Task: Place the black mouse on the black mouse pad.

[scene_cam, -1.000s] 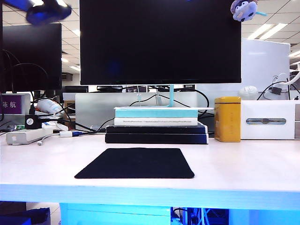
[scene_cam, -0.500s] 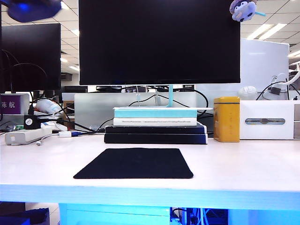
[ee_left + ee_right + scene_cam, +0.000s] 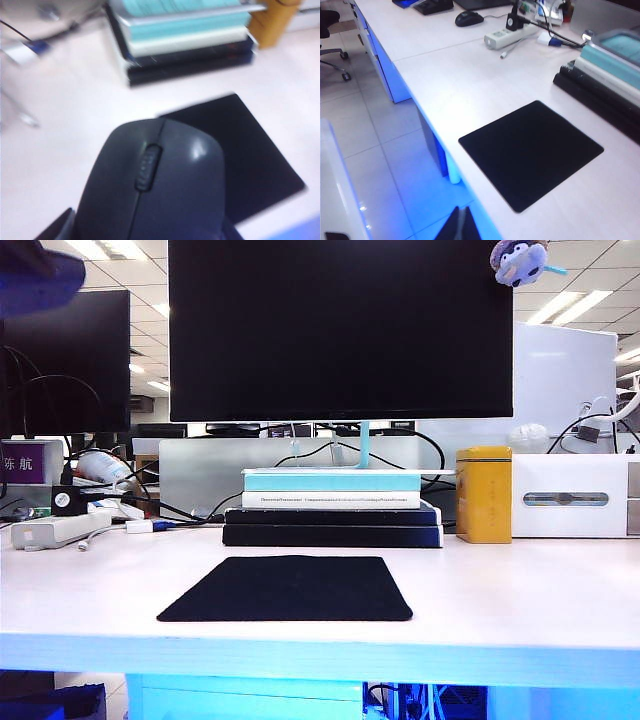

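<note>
The black mouse, with its scroll wheel showing, fills the near part of the left wrist view. My left gripper is shut on it, and a dark finger shows at either side. The mouse hangs in the air, with the black mouse pad on the desk beyond it. In the exterior view the flat pad lies bare at the desk's front middle, and a dark blur at the top left corner is the left hand with the mouse. My right gripper is shut and empty, off the desk's front edge, apart from the pad.
Behind the pad stands a stack of books under a big monitor. A yellow tin and a white box stand at the back right. A power strip, cables and another dark corded mouse lie further along the desk.
In the exterior view the dark blur of the left hand has drifted left into the top corner. The pad and the rest of the desk have not moved.
</note>
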You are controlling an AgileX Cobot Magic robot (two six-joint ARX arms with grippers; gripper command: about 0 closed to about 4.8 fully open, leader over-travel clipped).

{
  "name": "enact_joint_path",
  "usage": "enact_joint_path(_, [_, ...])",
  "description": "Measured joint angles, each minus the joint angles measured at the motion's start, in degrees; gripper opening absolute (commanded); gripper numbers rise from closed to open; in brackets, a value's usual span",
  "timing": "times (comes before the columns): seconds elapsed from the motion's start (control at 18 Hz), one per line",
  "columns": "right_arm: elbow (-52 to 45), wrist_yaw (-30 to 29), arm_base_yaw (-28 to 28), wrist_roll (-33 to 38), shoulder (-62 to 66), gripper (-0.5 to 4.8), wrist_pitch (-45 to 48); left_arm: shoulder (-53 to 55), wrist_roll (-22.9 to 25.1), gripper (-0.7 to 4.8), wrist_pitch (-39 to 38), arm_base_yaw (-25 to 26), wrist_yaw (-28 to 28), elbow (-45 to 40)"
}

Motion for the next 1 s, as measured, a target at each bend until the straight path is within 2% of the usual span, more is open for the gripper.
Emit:
enact_joint_path(0.17, [-0.02,0.04,-0.02,0.26,-0.94,-0.06,-3.69,0.35,-1.46,-0.05,1.44,-0.02,2.6,-5.35])
enact_joint_path(0.28, [-0.02,0.63,0.0,0.28,-2.38,-0.06,-5.77,0.39,-3.56,-0.05,5.18,-0.02,3.82,-8.5])
enact_joint_path(0.44, [0.0,2.45,-0.02,0.42,-4.0,-0.06,-7.28,2.1,-4.48,-0.05,8.66,-1.75,3.89,-9.79])
enact_joint_path(0.72, [-0.04,3.67,-0.02,0.42,-4.35,-0.06,-8.33,11.43,-5.9,-0.05,15.98,-13.62,0.17,-9.81])
enact_joint_path(0.83, [-0.07,4.76,-0.02,0.04,-4.35,-0.06,-8.7,17.16,-7.98,-0.05,22.6,-20.26,-2.38,-9.86])
enact_joint_path(1.0, [-0.13,5.75,-0.02,-0.87,-4.33,-0.06,-10.29,21.53,-9.79,-0.05,27.89,-23.02,-3.26,-9.84])
